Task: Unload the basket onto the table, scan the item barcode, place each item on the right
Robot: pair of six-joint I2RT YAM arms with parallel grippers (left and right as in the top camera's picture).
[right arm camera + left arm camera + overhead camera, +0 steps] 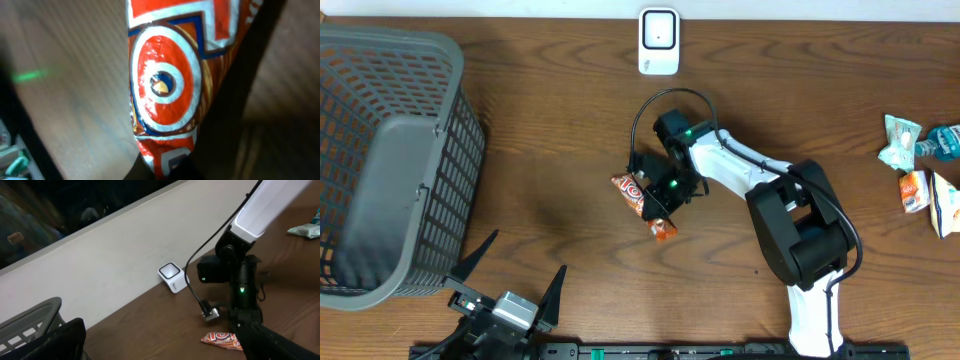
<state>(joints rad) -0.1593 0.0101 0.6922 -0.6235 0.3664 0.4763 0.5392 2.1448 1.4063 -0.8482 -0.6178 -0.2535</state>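
Right claw closed narrowly on the orange snack packet at mid-worktop. Left claw idle, fully spread, near edge. Scanner at far edge; presenting the barcode apparently remains.

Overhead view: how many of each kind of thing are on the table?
Gray basket: 1
White barcode scanner: 1
Orange candy bar: 1
Snack packets at the right edge: 4, as far as the picture shows
Total: 7
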